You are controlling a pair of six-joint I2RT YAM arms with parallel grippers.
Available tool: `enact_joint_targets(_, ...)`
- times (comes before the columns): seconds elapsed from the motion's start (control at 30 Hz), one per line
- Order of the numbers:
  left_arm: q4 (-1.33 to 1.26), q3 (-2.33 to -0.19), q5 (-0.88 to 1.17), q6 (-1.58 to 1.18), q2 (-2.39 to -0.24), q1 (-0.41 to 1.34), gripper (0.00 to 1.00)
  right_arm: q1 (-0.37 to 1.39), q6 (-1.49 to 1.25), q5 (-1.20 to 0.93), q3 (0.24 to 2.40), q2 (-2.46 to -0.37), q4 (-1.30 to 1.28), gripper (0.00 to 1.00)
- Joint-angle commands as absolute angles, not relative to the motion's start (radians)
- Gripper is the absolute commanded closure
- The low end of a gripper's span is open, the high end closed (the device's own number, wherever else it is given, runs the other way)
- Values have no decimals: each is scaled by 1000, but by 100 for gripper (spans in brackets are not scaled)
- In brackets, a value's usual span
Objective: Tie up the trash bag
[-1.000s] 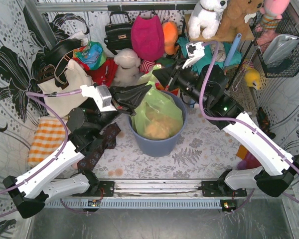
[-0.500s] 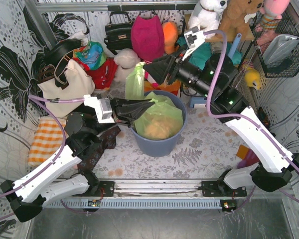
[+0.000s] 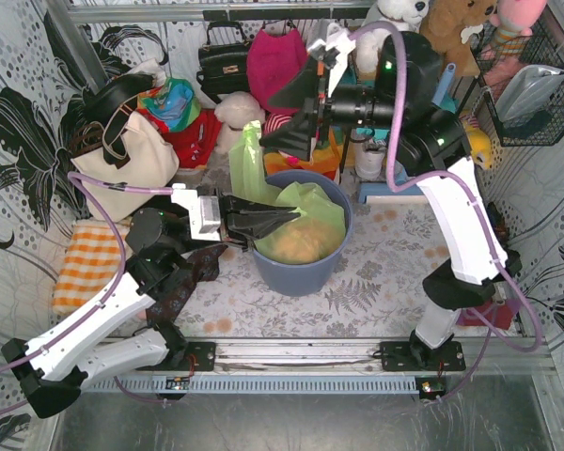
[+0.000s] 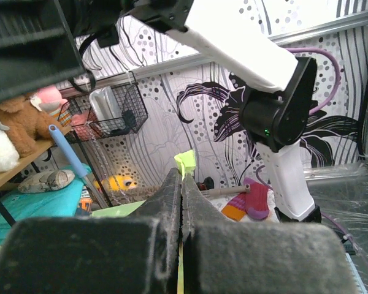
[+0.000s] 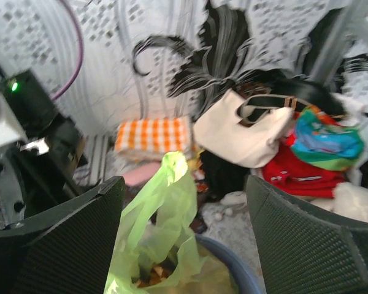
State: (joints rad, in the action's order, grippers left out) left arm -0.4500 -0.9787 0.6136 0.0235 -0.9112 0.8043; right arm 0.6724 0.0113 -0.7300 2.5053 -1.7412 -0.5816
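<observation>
The lime-green trash bag point(image 3: 305, 221) sits in the blue-grey bin point(image 3: 299, 272), with tan crumpled paper showing through it. One long flap of the trash bag point(image 3: 246, 162) stands upright at the bin's back left, free of both grippers. My left gripper point(image 3: 293, 215) reaches over the bin's left rim. It is shut on a thin edge of the bag point(image 4: 185, 162), which pokes out past the left gripper point(image 4: 183, 179). My right gripper point(image 3: 296, 115) hangs open, high above the bin's back. The bag flap point(image 5: 162, 208) rises below and between its fingers point(image 5: 73, 245), touching neither.
Bags and toys crowd the back wall: a magenta fabric bag point(image 3: 277, 66), a black handbag point(image 3: 224, 64), a cream tote point(image 3: 122, 155) and plush animals point(image 3: 395, 33). An orange checked cloth point(image 3: 89, 263) lies at the left. A wire basket point(image 3: 531, 94) hangs at the right.
My right gripper has opened, let go of the bag flap and lifted up and back to the left. The flap now stands alone. The left gripper keeps its hold and has shifted slightly right.
</observation>
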Motion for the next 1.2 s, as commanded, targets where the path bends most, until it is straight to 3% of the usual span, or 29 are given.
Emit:
enact_joint_targets(0.0, -464, -1014, 659, 22, -910, 801, 100, 666, 142, -987, 2545, -1772, -678, 20)
enact_joint_targets(0.43, -489, -1037, 697, -3, -940, 801, 100, 627, 44, -1202, 2536, -1845, -430, 21)
enact_joint_targets(0.67, -503, -1045, 709, -18, -950, 801, 100, 606, -190, -1319, 2557, -1921, -171, 26)
enact_joint_targets(0.83, -504, -1048, 711, -21, -949, 801, 100, 606, -503, -1417, 2485, -1959, 183, 36)
enact_joint_targets(1.17, -509, -1047, 708, -26, -947, 801, 100, 606, -551, -1410, 2386, -1927, 267, 67)
